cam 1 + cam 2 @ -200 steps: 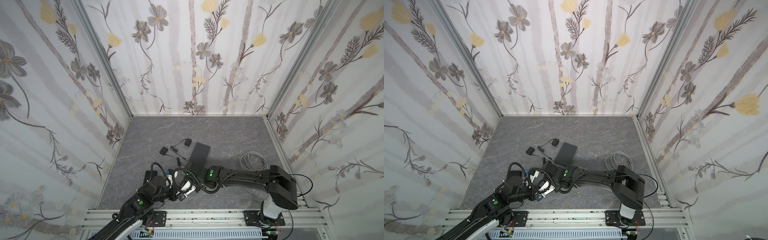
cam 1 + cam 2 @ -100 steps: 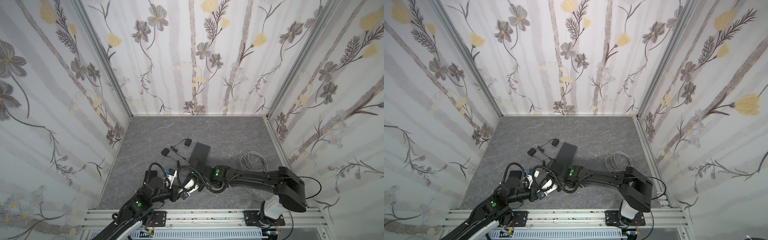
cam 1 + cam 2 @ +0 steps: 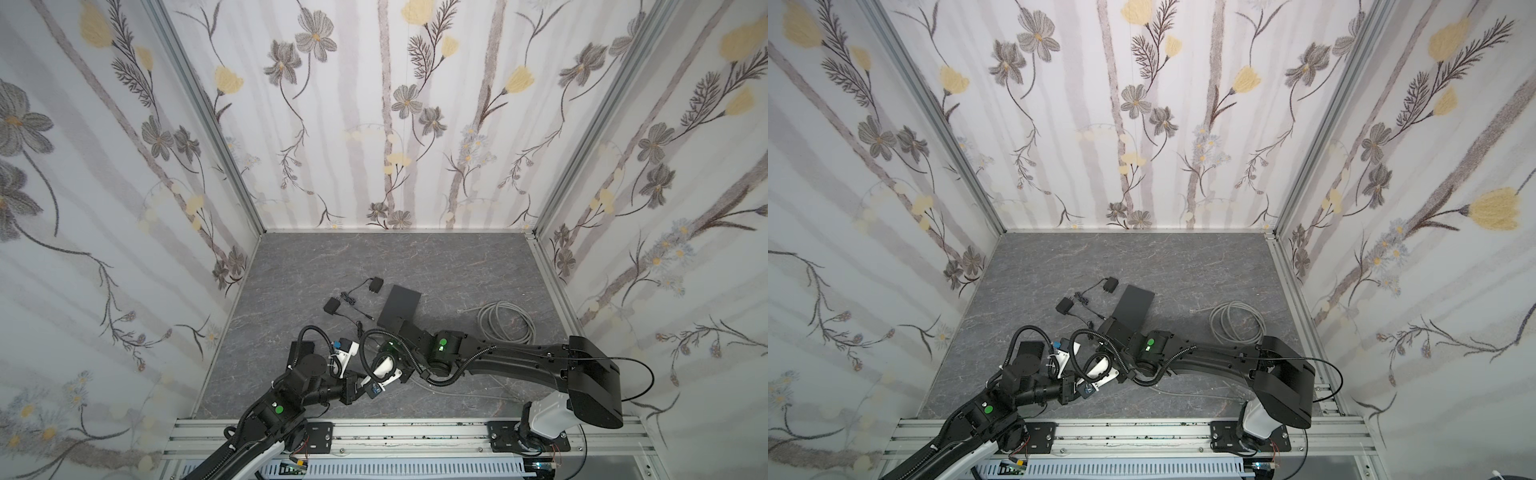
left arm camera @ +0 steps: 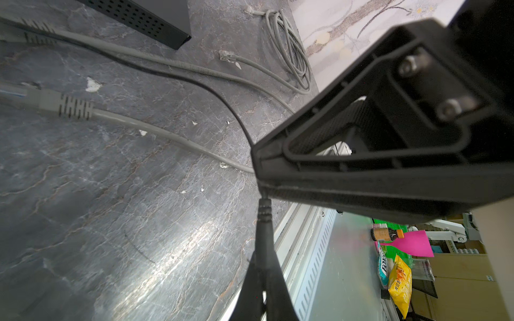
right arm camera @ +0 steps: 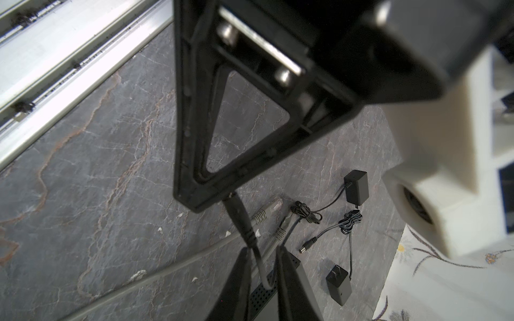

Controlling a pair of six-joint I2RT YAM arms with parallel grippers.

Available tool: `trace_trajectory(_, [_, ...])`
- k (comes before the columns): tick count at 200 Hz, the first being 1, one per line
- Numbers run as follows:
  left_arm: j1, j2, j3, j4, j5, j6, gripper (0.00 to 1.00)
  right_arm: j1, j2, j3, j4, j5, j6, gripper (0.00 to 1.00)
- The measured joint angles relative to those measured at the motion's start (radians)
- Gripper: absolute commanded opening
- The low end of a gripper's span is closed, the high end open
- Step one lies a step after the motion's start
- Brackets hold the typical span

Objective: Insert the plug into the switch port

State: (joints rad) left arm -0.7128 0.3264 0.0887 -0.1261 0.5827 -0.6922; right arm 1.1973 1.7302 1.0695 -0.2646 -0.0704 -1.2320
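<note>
the grey marbled tabletop point(image 3: 436, 266) fills the floor of the flower-papered booth. in both top views the left arm point(image 3: 291, 401) and the right arm point(image 3: 519, 368) reach in from the front rail and meet low near the tabletop's front edge. the black network switch point(image 3: 401, 303) lies flat near the middle, and its perforated side shows in the left wrist view point(image 4: 144, 19); its ports cannot be made out. to its right, well apart, lies a coiled grey ethernet cable point(image 3: 505, 322). the left claw point(image 4: 262, 266) is clamped fully closed on the barrel plug point(image 4: 263, 233). the right claw point(image 5: 261, 258) is well above the tabletop, short of the near end of the switch, its fingers a little apart, with the plug's thin lead point(image 5: 262, 273) running between them; whether they pinch it cannot be told. two black power adapters point(image 3: 376, 286) point(image 3: 331, 306) lie left of the switch with bundled thin leads. a grey ethernet connector point(image 4: 64, 107) rests on the tabletop close to the claws. the barrel plug itself is black with a ribbed collar, and is held above the tabletop between the two claw tips. it is near the front rail, short of the switch and not in it.
</note>
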Motion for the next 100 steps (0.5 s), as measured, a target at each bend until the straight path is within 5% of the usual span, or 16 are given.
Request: trace_trajectory(100, [-0.001,0.006,0.0,0.003,0.004,0.0,0.0,0.016,0.03,0.012,-0.019,0.025,-0.007,0.12])
